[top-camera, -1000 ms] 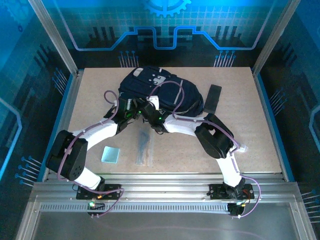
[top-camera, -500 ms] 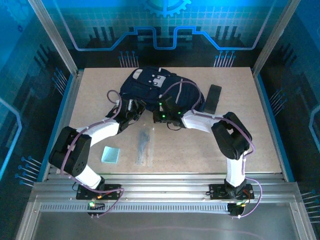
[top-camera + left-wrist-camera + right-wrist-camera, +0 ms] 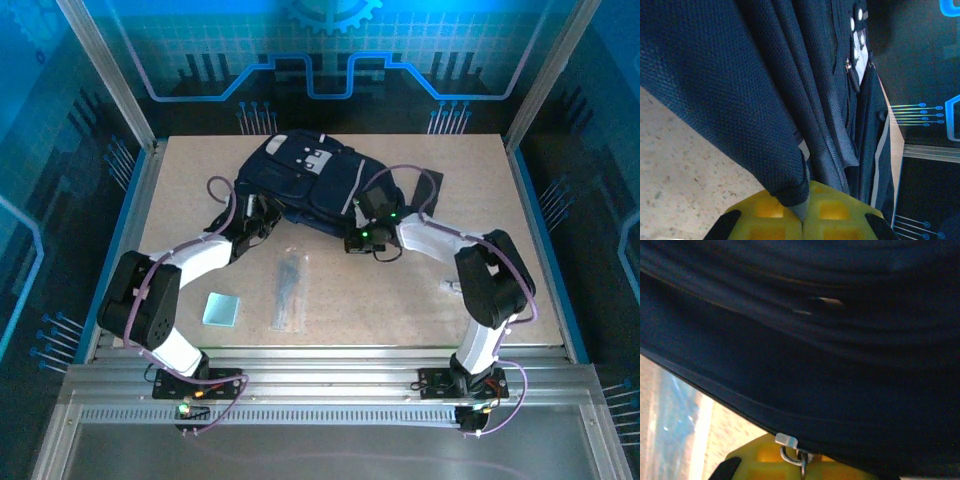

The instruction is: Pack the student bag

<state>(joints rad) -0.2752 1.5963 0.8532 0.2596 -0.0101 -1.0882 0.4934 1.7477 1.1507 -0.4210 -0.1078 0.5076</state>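
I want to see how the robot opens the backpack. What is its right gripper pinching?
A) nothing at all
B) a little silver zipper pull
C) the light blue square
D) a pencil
B: in the right wrist view, the right gripper is shut on the small silver zipper pull at the edge of the student bag.

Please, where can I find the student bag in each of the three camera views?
Top view: the bag lies at the far middle of the table.
Left wrist view: bag across the top and middle; table at lower left.
Right wrist view: bag across the top and right; table at lower left.
Shared landmark: the speckled beige table.
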